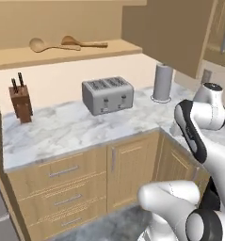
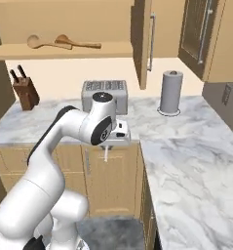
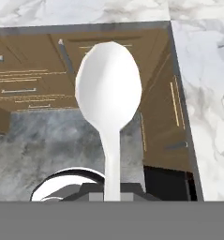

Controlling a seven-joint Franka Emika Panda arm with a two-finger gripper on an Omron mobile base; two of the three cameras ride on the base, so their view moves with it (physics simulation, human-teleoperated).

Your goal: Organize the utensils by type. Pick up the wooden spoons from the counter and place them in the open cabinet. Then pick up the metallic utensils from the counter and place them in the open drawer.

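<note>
Two wooden spoons (image 1: pixel 50 45) (image 2: pixel 45 43) lie side by side on the shelf of the open cabinet (image 1: pixel 62 56) (image 2: pixel 113 50). My gripper (image 2: pixel 107 145) (image 3: pixel 112 192) hangs in front of the counter (image 1: pixel 62 132) (image 2: pixel 186 146) at its inner corner, pointing down over the floor. It is shut on the handle of a whitish metallic utensil (image 3: pixel 108 89) (image 2: pixel 106 155), a small spoon whose bowl points away from the hand. The open drawer is out of view.
A silver toaster (image 1: pixel 108 95) (image 2: pixel 104 88), a knife block (image 1: pixel 21 101) (image 2: pixel 24 93) and a paper towel roll (image 1: pixel 163 82) (image 2: pixel 170 92) stand along the back of the counter. Closed drawer fronts (image 1: pixel 62 172) and cabinet doors (image 3: pixel 160 93) lie below it.
</note>
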